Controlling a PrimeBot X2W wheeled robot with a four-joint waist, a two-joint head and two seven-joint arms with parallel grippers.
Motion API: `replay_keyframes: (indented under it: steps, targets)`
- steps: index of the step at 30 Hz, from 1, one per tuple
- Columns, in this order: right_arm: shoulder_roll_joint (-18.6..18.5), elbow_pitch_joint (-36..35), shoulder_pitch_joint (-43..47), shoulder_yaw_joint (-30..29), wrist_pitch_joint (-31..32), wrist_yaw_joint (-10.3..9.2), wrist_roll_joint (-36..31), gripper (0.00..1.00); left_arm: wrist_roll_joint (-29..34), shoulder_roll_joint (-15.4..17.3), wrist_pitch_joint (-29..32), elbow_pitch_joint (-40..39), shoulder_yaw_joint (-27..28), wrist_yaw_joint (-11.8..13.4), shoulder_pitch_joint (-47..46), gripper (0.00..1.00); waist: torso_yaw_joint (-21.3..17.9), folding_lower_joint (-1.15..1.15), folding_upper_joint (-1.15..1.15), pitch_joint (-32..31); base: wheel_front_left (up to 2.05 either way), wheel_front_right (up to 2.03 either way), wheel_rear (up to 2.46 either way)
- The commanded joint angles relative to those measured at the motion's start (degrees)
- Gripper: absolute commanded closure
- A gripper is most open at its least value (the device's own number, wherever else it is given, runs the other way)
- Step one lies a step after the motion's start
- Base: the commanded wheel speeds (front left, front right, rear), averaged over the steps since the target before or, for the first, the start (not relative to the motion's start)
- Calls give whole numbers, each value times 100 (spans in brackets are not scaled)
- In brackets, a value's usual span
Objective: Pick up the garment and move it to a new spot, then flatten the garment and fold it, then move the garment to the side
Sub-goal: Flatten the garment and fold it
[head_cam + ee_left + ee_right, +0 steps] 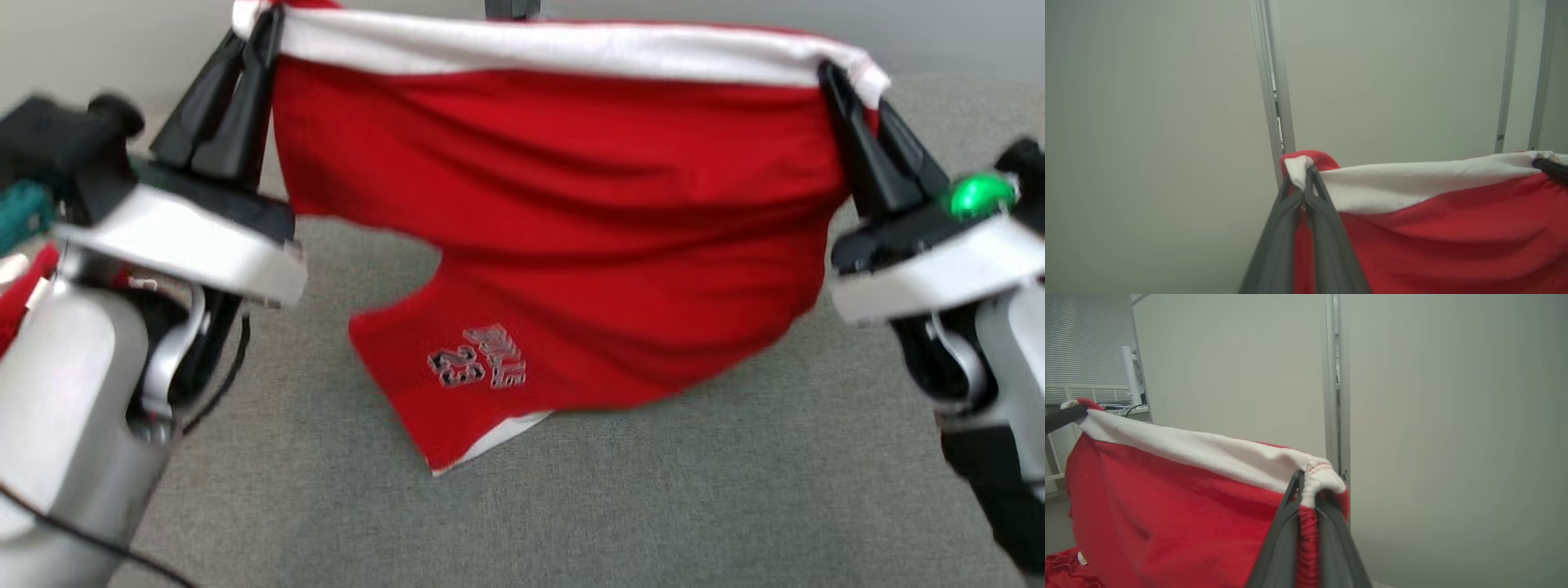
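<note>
Firstly, left end effector: fingers pinched tight on one white-banded top corner of the red garment. Right end effector: likewise clamped on the opposite top corner. Garment: hangs stretched between the two, white band uppermost, grey lettering with "23" tilted low on the panel. Its lowest corner reaches the grey fabric surface near the middle. More red cloth lies low to one side. Beyond: pale wall panels joined by a grey upright strip; slatted blinds farther off.
</note>
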Motion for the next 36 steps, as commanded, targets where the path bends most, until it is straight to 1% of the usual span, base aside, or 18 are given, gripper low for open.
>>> replay_keyframes:
  steps: [1, 4, 6, 9, 13, 16, 20, 22, 25, 27, 31, 32, 34, 35, 36]
  targets:
    - [-17, 294, -343, 69, -92, -2, -4, 100, -63, -46, -33, 315, -10, -153, -333, 100, -35, 0, 0, 144, 0, 0, 0]
    - [43, 1130, -1177, 249, -231, -2, -9, 100, -115, -272, -79, 1275, -94, -471, -1135, 100, -33, 0, 0, 317, 0, 0, 0]
    - [161, 1657, -1766, 353, -327, -2, -27, 100, -144, -421, -132, 1984, -119, -664, -1713, 100, -24, 0, 0, 433, 0, 0, 0]
    - [306, 2405, -2604, 471, -462, -2, -107, 100, -107, -634, -334, 3004, -108, -889, -2564, 100, -14, 0, 0, 589, 0, 0, 0]
    - [556, 3253, -3517, 457, -582, -2, -129, 100, -125, -895, -698, 4147, -51, -1118, -3470, 100, 17, 0, 0, 731, 0, 0, 0]
    - [688, 3649, -3917, 305, -585, -2, -231, 100, -197, -1082, -895, 4879, -40, -1299, -3920, 100, 89, 0, 0, 826, 0, 0, 0]
    - [851, 4204, -3995, 343, -576, -2, -308, 100, -371, -1335, -867, 5798, -102, -1556, -4134, 100, 177, 0, 0, 892, 0, 0, 0]
    - [905, 4399, -3924, 421, -577, -2, -279, 100, -436, -1453, -913, 6114, -178, -1650, -4075, 100, 232, 0, 0, 933, 0, 0, 0]
    - [945, 4525, -3684, 660, -578, -2, -172, 100, -433, -1556, -1114, 6471, -353, -1739, -3760, 100, 273, 0, 0, 981, 0, 0, 0]
    - [928, 4485, -3485, 847, -579, -2, -66, 100, -443, -1620, -1322, 6592, -449, -1779, -3543, 100, 279, 0, 0, 1008, 0, 0, 0]
    - [832, 4029, -2828, 1187, -578, -2, 332, 100, -503, -1680, -1668, 6582, -569, -1819, -2900, 100, 266, 0, 0, 1022, 0, 0, 0]
    - [832, 4029, -2828, 1187, -578, -2, 332, 100, -503, -1680, -1668, 6582, -569, -1819, -2900, 100, 266, 0, 0, 1022, 0, 0, 0]
    - [692, 3526, -2201, 1333, -580, -2, 632, 100, -483, -1596, -1803, 6310, -601, -1820, -2307, 100, 244, 0, 0, 987, 0, 0, 0]
    - [692, 3526, -2201, 1333, -580, -2, 632, 100, -483, -1596, -1803, 6310, -601, -1820, -2307, 100, 244, 0, 0, 987, 0, 0, 0]
    - [642, 3336, -1986, 1380, -579, -1, 713, 100, -450, -1545, -1833, 6143, -605, -1821, -2110, 100, 237, 0, 0, 974, 0, 0, 0]
